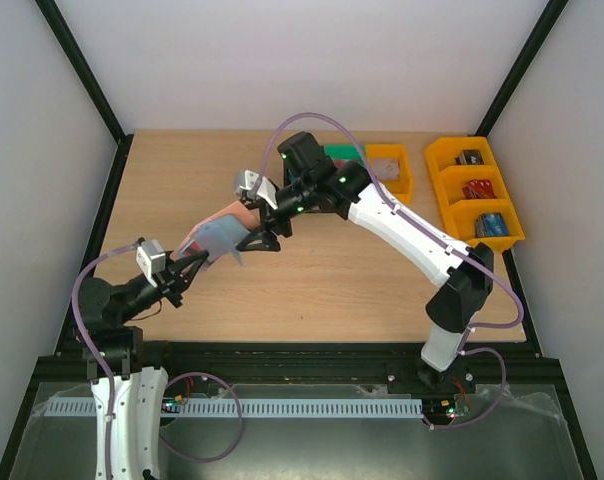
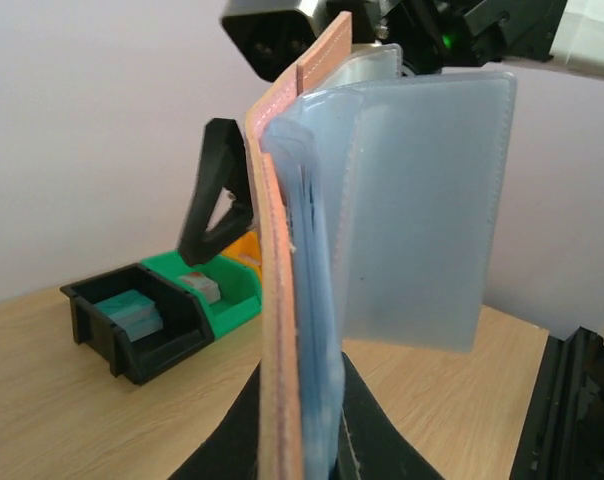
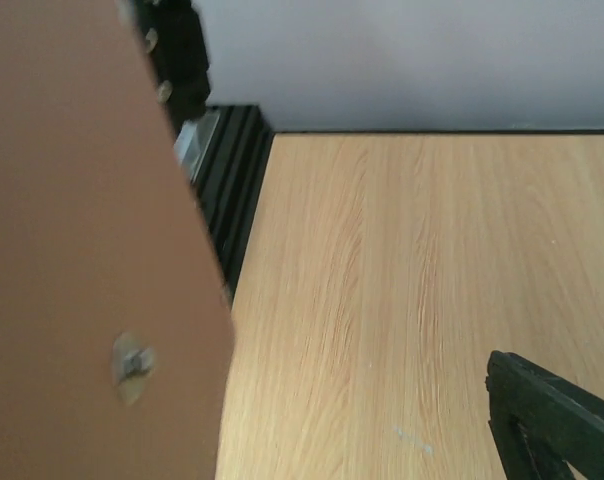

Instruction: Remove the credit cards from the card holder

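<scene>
My left gripper (image 1: 190, 260) is shut on the bottom edge of the card holder (image 1: 218, 233) and holds it upright above the table. In the left wrist view the card holder (image 2: 280, 300) stands edge-on, with pinkish-tan leather on the left and blue-grey lining beside it. A clear sleeve page (image 2: 422, 210) is fanned out to the right. My right gripper (image 1: 252, 240) is open with its jaws on either side of the holder's top. One of its fingers (image 2: 214, 205) hangs left of the leather. In the right wrist view the leather cover (image 3: 72, 250) fills the left, with its snap (image 3: 132, 362). No credit card shows clearly.
A black bin (image 2: 132, 325) with a pale teal stack and a green bin (image 2: 217, 290) with a whitish item stand at the table's far side. An orange bin (image 1: 390, 165) and an orange three-part bin (image 1: 479, 190) with blocks stand at the back right. The black frame rail (image 3: 232, 190) runs along the table's edge.
</scene>
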Robot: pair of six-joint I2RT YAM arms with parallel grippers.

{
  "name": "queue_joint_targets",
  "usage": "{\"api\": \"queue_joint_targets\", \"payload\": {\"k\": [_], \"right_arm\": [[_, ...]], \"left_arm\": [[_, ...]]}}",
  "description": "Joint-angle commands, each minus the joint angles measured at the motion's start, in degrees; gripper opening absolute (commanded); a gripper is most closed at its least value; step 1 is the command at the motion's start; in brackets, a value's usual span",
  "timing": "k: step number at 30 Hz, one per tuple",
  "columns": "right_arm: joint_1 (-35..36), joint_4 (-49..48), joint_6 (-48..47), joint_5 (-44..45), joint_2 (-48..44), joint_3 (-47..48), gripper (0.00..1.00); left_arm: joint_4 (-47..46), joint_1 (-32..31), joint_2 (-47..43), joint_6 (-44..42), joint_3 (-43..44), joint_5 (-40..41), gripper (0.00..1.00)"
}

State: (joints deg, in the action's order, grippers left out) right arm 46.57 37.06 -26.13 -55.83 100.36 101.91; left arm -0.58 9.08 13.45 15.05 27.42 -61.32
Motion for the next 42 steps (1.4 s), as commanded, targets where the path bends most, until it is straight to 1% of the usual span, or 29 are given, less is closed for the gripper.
{"api": "queue_joint_targets", "payload": {"k": [1,2,4,6,8,10,11,12,14,15,17,20,21,22,23,24,26,27,29,30,32,33,34,35,37,40,42], "right_arm": [[0.61,19.15,-12.5,0.24,1.7,6.19,0.98],[0.63,20.79,-13.81,1.75,1.66,6.73,0.99],[0.54,20.85,-13.27,5.1,0.46,5.91,0.99],[0.59,15.91,-8.85,6.67,-1.19,3.37,0.99],[1.01,3.35,2.46,8.58,-3.13,-0.8,0.99],[2.13,-15.59,16.85,10.58,-5.4,-7.36,0.99],[2.65,-23.96,21.3,9.82,-6.19,-10.21,0.99],[3.38,-29.77,23.57,8.57,-6.77,-12.57,0.99],[5.19,-38.43,25.83,8.57,-7.81,-16.28,0.99],[6.03,-40.89,25.9,8.29,-7.96,-17.31,0.99],[7.27,-42.42,25.88,8.5,-7.54,-17.41,0.99],[7.4,-43.89,29.28,9.1,-6.16,-16.83,0.99],[7.38,-43.46,29.68,9.28,-5.61,-16.39,0.95],[7.38,-42.59,29.84,9.75,-5.15,-15.8,0.88],[7.38,-41.56,29.46,10.23,-4.68,-15.25,0.79],[7.4,-40.27,28.8,10.75,-4.44,-14.64,0.66],[7.4,-38.5,27.36,12.2,-4.45,-13.88,0.35],[7.35,-37.59,26.1,12.11,-4.64,-13.9,0.22],[7.35,-35.16,22.57,10.84,-5.59,-13.5,0.02],[7.2,-33.54,20.19,10.02,-6.39,-13.41,0.02],[6.09,-31.09,16.34,7.01,-8.24,-13.88,0.02],[5.16,-30.59,15.19,3.96,-9.16,-14.32,0.02],[4.23,-30.45,14.74,0.12,-9.91,-14.63,0.02],[3.33,-30.62,15.16,-3.28,-10.51,-14.81,0.01],[2.34,-30.64,15.71,-8.23,-11.05,-14.65,0.02],[2.21,-31.05,16.44,-11.24,-11.28,-14.63,0.02],[2.07,-31.03,16.58,-13.47,-11.32,-14.39,0.02]], "left_arm": [[4.83,0.32,0.04,-4.07,2.57,3.95,0.02],[5.78,0.32,0.11,-4.55,2.7,6.24,0.02],[7.52,0.3,0.43,-5.64,3.2,10.55,0.02],[8.93,0.32,0.77,-7.08,3.55,12.65,0.02],[9.65,0.32,0.62,-8.58,3.72,11.19,0.02],[9.78,0.32,0.17,-9.17,3.8,8.34,0.02],[9.15,0.32,-0.17,-8.59,3.76,7.5,0.02],[8.73,0.3,-0.44,-7.91,3.74,7.03,0.02],[8.6,0.28,-0.63,-7.18,3.99,6.64,0.02],[8.84,0.32,-0.62,-7.29,4.15,6.61,0.02],[9.33,0.32,-0.53,-7.68,4.23,6.21,0.02],[8.76,0.32,-0.47,-7.64,3.84,5.05,0.02],[8.35,0.31,-0.45,-7.32,3.72,4.68,0.02],[8.01,0.32,-0.43,-7.13,3.59,4.11,0.02],[7.7,0.28,-0.44,-6.87,3.59,3.58,0.02],[7.48,0.32,-0.49,-6.69,3.67,2.97,0.02],[7.27,0.32,-0.52,-6.38,3.97,1.78,0.02],[7.22,0.32,-0.61,-6.31,4.16,0.96,0.02],[6.62,0.32,-0.9,-5.71,4.3,-0.85,0.04],[6.17,0.3,-1.08,-5.29,4.51,-1.74,0.1],[4.61,0.32,-1.57,-3.86,4.76,-3.44,0.26],[4.17,0.3,-1.8,-3.31,4.85,-3.73,0.35],[3.96,0.3,-2.1,-3.22,4.94,-3.28,0.39],[3.92,0.32,-2.3,-3.47,4.94,-2.71,0.41],[3.53,0.32,-2.67,-3.56,4.7,-2.08,0.42],[2.83,0.32,-3.01,-2.21,4.04,0.56,0.4],[3.72,0.32,-3.21,-2.78,4.02,2.46,0.39]]}}
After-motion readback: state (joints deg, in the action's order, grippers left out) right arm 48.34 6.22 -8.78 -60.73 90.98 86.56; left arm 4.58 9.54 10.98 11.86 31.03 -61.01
